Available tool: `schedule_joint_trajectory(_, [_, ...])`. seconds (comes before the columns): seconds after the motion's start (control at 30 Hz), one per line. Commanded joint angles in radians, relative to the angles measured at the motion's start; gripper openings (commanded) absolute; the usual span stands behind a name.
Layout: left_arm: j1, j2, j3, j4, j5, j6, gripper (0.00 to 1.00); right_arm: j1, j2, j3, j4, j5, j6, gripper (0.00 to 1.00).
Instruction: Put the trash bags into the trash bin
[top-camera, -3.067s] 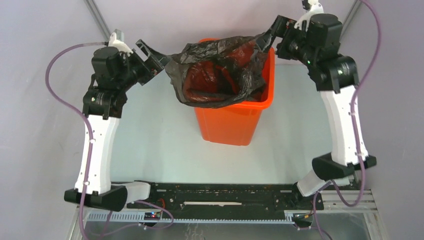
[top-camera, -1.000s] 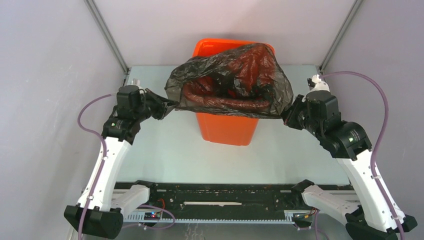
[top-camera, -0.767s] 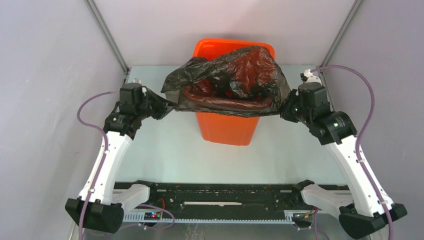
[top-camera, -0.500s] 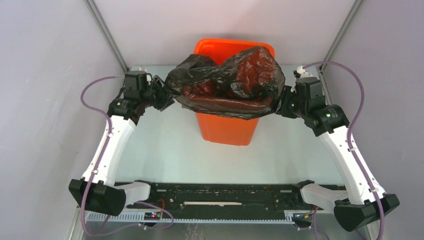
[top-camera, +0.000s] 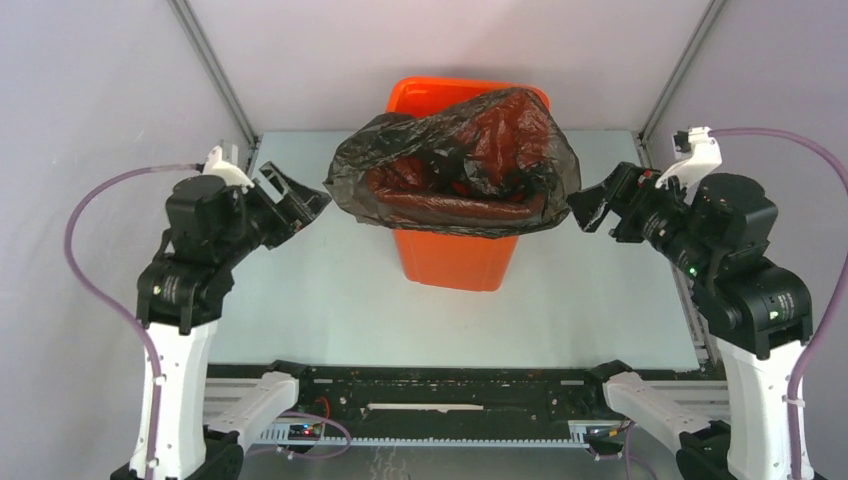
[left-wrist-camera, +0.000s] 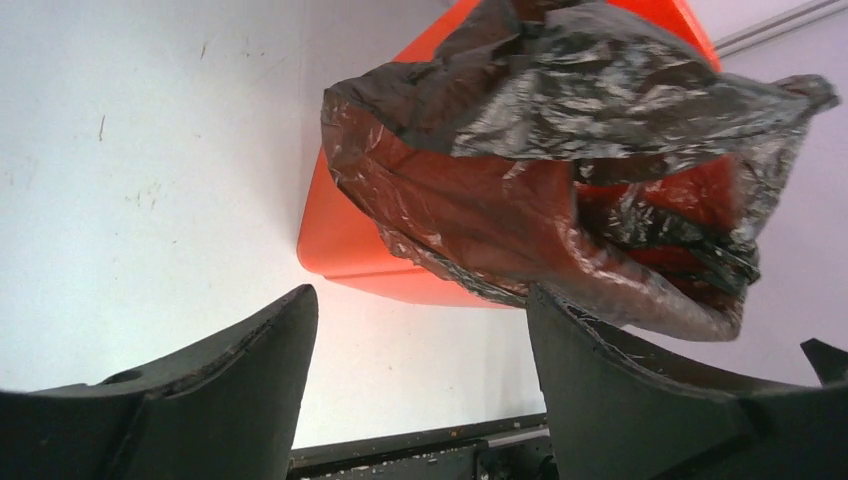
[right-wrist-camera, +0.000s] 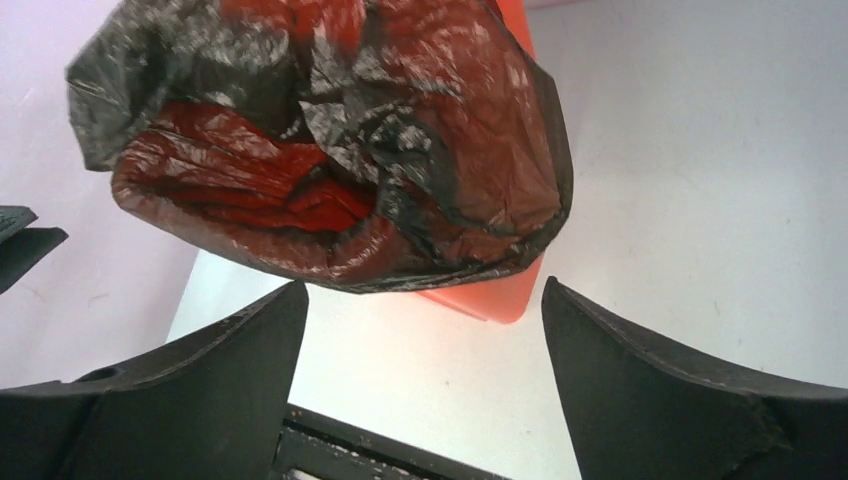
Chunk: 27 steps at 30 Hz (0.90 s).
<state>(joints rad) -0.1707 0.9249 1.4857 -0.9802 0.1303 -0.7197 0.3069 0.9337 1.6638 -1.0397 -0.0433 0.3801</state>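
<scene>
While left gripper & right gripper gape empty, bag drapes loose over bin; w/o grip, could slide off.

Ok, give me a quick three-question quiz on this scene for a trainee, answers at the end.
1. True or false: the left arm's fingers are clamped on the wrinkly black plastic bag.
2. Where is the bag? A) hanging from the left arm's fingers; B) draped over the mouth of the tall orange plastic bin; C) pushed fully down inside the bin.
3. Fill in: the right arm's fingers stand ____.
Key: 1 false, the left arm's fingers are apart from the bag; 2 B; 3 open.
</scene>
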Motion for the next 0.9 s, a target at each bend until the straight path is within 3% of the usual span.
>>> schedule_joint_trajectory(0.0, [0.0, -0.018, 0.101, -0.041, -0.015, 0.058, 0.82, -0.016, 0.089, 0.066, 0.023, -0.041, -0.055, 0.97])
schedule_joint_trajectory(0.07, [-0.002, -0.014, 0.115, 0.028, -0.032, 0.079, 0.83, -0.039, 0.143, 0.099, 0.084, -0.076, -0.074, 0.97])
schedule_joint_trajectory(0.17, [-0.029, 0.016, 0.075, 0.192, -0.061, 0.132, 0.96, -0.118, 0.22, 0.093, 0.215, -0.209, -0.066, 0.96])
schedule_joint_trajectory(0.27, [-0.061, 0.074, 0.092, 0.312, -0.027, 0.21, 0.97, -0.209, 0.279, 0.061, 0.349, -0.419, -0.033, 0.94])
schedule_joint_trajectory(0.4, [-0.082, 0.152, 0.189, 0.323, 0.058, 0.368, 0.97, -0.295, 0.323, -0.003, 0.534, -0.661, 0.006, 0.93])
schedule_joint_trajectory(0.57, [-0.1, 0.207, 0.198, 0.318, 0.069, 0.481, 0.9, -0.299, 0.373, -0.011, 0.602, -0.697, -0.005, 0.9])
schedule_joint_trajectory(0.67, [-0.099, 0.235, 0.188, 0.324, 0.146, 0.482, 0.83, -0.325, 0.395, -0.013, 0.642, -0.716, 0.036, 0.83])
schedule_joint_trajectory(0.87, [-0.099, 0.236, 0.16, 0.339, 0.217, 0.464, 0.91, -0.326, 0.406, -0.087, 0.803, -0.779, 0.163, 0.77])
